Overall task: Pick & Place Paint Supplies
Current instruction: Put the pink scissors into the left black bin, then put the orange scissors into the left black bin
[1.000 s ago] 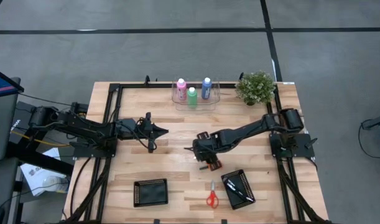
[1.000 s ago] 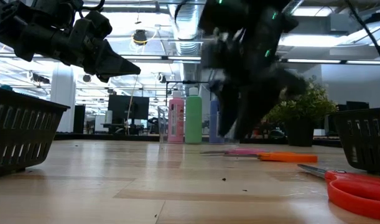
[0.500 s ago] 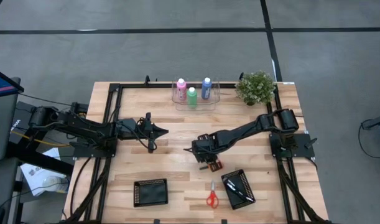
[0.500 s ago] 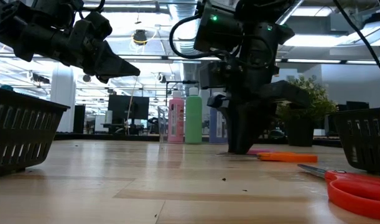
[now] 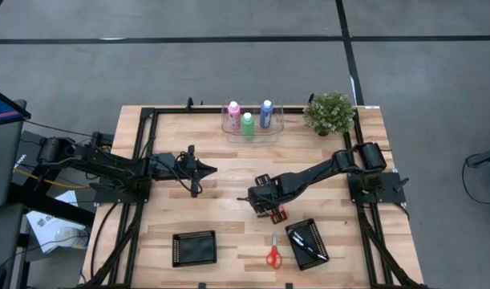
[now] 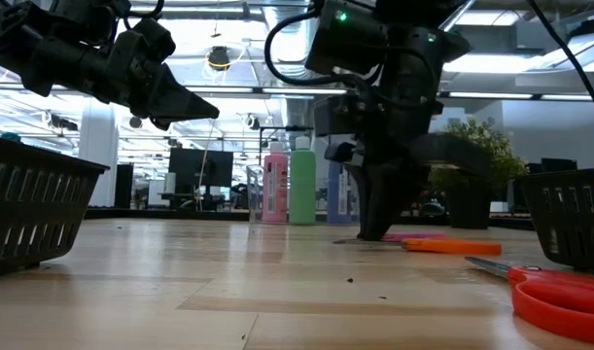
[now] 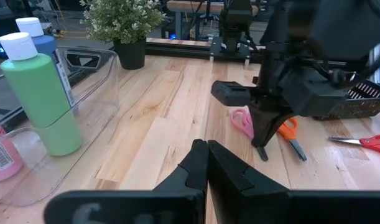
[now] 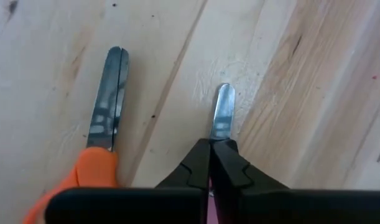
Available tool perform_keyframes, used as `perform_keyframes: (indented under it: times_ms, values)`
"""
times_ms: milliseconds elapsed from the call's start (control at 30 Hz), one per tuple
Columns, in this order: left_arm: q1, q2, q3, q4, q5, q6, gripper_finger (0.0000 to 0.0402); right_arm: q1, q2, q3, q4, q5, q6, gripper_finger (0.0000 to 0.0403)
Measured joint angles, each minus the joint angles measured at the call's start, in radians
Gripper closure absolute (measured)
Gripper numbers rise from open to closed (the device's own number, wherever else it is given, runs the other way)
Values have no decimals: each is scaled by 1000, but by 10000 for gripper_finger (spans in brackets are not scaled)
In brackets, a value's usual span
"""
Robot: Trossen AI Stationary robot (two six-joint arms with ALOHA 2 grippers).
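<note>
The pink (image 5: 233,110), green (image 5: 248,121) and blue (image 5: 266,111) paint bottles stand in a clear tray (image 5: 253,132) at the table's far edge. Thin brushes (image 5: 306,245) lie in the right-hand black basket (image 5: 318,233). My right gripper (image 5: 265,208) points down at mid-table, shut over pink-handled scissors (image 7: 241,120) that lie beside orange-handled scissors (image 8: 97,169). My left gripper (image 5: 213,169) hangs shut and empty above the table, left of centre. My right gripper comes from above, pointing down, with its shut fingertips (image 8: 202,152) on the pink scissors' blades, a little behind the blade tip (image 8: 222,112). The fingers lie along the blades. The fingertips hide the contact itself. The scissors lie flat on the table.
A potted plant (image 5: 330,112) stands at the far right. An empty black basket (image 5: 194,247) sits near the front edge at the left, and red scissors (image 5: 273,251) lie between the two baskets. Black frame rails (image 5: 140,160) run along the table's sides.
My right gripper has come down onto the table at the pink scissors and moved slightly toward the near edge. It is still moving slowly with its fingertips at the tabletop.
</note>
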Motion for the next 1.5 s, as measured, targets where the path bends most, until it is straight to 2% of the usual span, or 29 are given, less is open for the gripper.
perform_keyframes:
  times_ms: [367, 667, 833, 1000, 1133, 1267, 1333, 1400, 1500]
  values:
    - [0, 0, 0, -1, 0, 0, 402, 25, -92, -7, -27, 124, -3, 402]
    - [0, 0, 0, -2, 0, 0, 402, 52, -146, -5, 2, 129, 23, 402]
    - [0, 0, 0, 4, 68, 0, 402, 83, -193, -2, 85, 124, 31, 402]
    - [0, 10, 0, 12, 76, -13, 402, 88, -238, -2, 95, 123, 32, 402]
    - [0, 133, 12, 79, 94, -46, 402, 87, -269, -2, 80, 124, 70, 402]
    - [-7, 370, 136, 118, 159, -79, 402, 91, -300, -4, 123, 122, 117, 403]
    - [-21, 507, 232, 117, 190, -75, 401, 98, -329, -31, 230, 120, 122, 403]
    - [-30, 624, 327, 97, 209, -74, 399, 108, -368, -90, 415, 103, 112, 403]
    - [-31, 742, 455, -5, 227, -74, 387, 119, -444, -226, 711, 15, 77, 403]
